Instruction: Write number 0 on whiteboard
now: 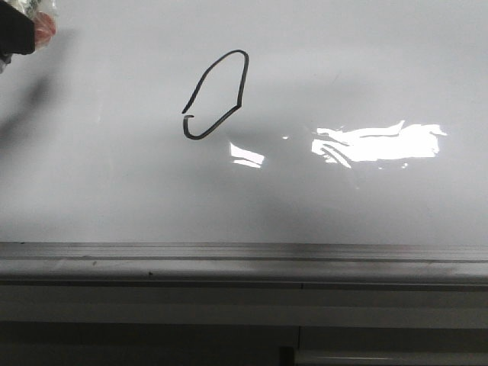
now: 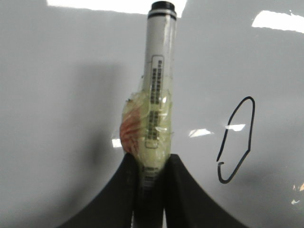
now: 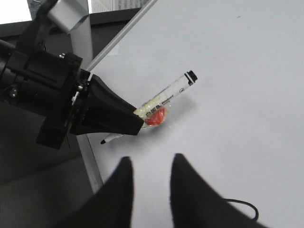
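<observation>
Left black claw (image 2: pixel 149 175) clamped on white taped marker (image 2: pixel 156 90), lifted well left of thin black hand-drawn 0 (image 1: pixel 216 95) on glossy grey-white whiteboard (image 1: pixel 366 206); right claw (image 3: pixel 149 185) parted, empty.

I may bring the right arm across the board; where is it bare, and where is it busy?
Bare: the whiteboard between the number 0 and the near frame, and right of the 0, where only glare shows. Busy: the far left corner, where the left hand grips the marker near the board's edge. The right hand is open, holding nothing.
</observation>
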